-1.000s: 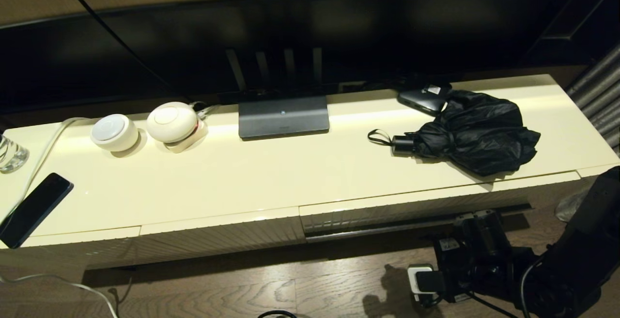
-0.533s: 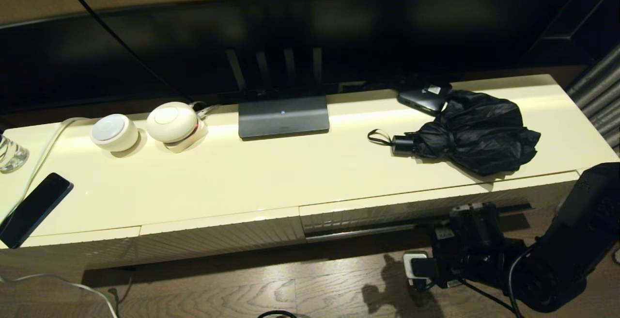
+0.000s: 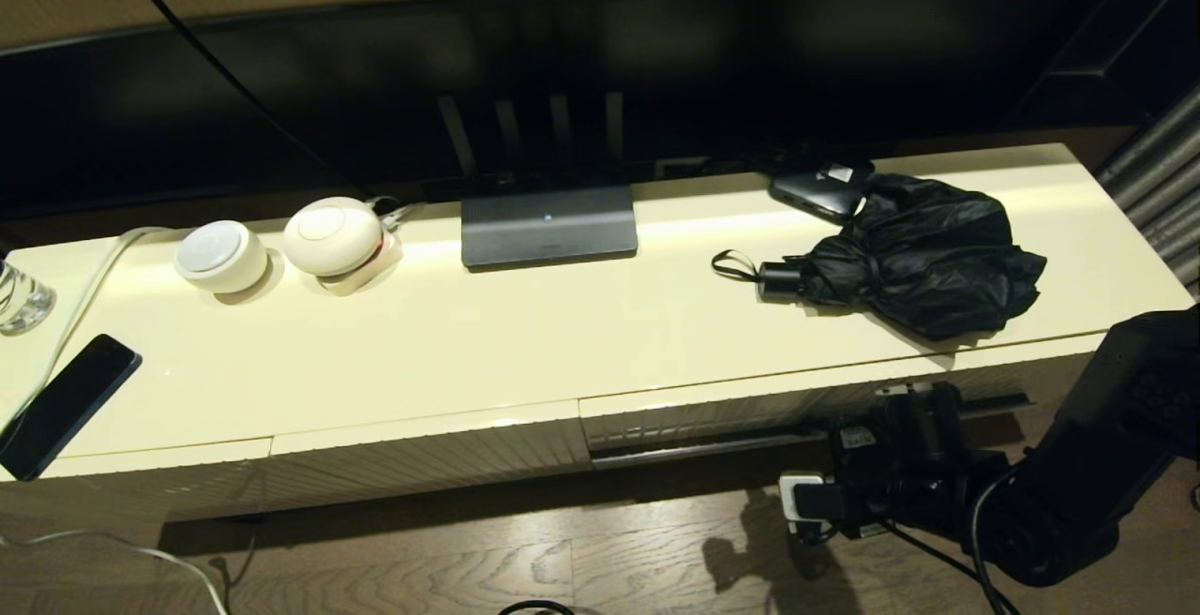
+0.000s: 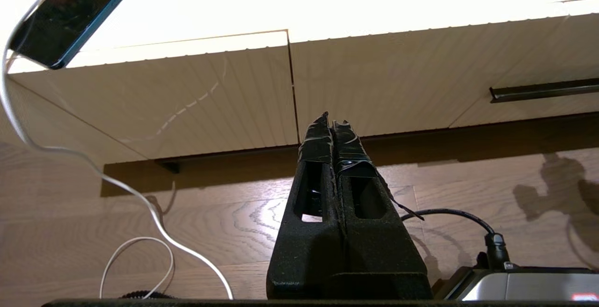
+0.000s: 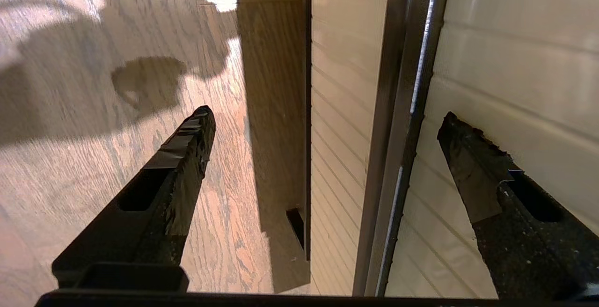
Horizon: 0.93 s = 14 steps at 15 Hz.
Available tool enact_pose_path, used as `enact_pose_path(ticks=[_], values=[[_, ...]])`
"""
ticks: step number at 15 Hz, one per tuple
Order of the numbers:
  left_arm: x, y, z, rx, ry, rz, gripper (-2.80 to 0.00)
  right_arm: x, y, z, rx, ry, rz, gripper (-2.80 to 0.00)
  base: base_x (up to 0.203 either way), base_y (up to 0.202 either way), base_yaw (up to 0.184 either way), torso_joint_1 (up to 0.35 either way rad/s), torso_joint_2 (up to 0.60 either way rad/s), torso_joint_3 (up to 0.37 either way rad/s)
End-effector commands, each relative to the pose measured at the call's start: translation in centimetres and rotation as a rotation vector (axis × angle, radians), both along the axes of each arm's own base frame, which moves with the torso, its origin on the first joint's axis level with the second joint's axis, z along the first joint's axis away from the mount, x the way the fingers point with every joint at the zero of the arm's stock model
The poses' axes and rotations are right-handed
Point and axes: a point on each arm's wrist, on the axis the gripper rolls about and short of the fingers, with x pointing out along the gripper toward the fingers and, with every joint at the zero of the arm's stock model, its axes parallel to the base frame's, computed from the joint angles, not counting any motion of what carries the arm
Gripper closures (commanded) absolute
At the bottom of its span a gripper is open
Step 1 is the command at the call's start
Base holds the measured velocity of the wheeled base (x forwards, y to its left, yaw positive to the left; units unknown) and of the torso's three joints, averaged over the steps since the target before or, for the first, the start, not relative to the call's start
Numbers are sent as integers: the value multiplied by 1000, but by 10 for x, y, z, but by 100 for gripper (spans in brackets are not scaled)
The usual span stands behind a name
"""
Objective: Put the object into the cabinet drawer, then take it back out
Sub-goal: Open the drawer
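Note:
The black folding umbrella (image 3: 923, 263) lies bunched on the cream cabinet top (image 3: 525, 343) at the right, with its handle and wrist loop pointing left. Below it the cabinet drawer (image 3: 741, 406) is closed, its ribbed front (image 5: 510, 59) showing a dark underside strip (image 5: 402, 110). My right gripper (image 3: 911, 399) is low in front of the drawer, open, its fingers either side of the strip in the right wrist view (image 5: 325, 114), holding nothing. My left gripper (image 4: 332, 119) is shut and empty, parked low over the floor, facing the ribbed panels; the drawer's strip (image 4: 543, 91) shows far to one side.
A small black box (image 3: 820, 188) touches the umbrella's back. The black router (image 3: 548, 226), two white round devices (image 3: 222, 256) (image 3: 330, 235), a glass (image 3: 19, 296) and a dark phone (image 3: 66, 404) with a white cable share the top. A white piece is mounted on my right wrist.
My right arm has risen and moved left, bringing the open gripper up close to the drawer front. The umbrella and drawer have not moved.

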Motion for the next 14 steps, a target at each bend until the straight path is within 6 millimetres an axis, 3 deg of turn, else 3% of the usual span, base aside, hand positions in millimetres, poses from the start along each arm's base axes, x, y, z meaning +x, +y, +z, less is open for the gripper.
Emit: enact_pose_path(ticks=[1, 14], values=[[0, 0, -1, 0, 4, 1, 0, 5, -1, -3, -6, -2, -2, -280, 0, 0, 0, 0, 0, 0], [0, 0, -1, 0, 3, 1, 0, 8, -5, -15, -11, 27, -14, -280, 0, 0, 0, 0, 0, 0]])
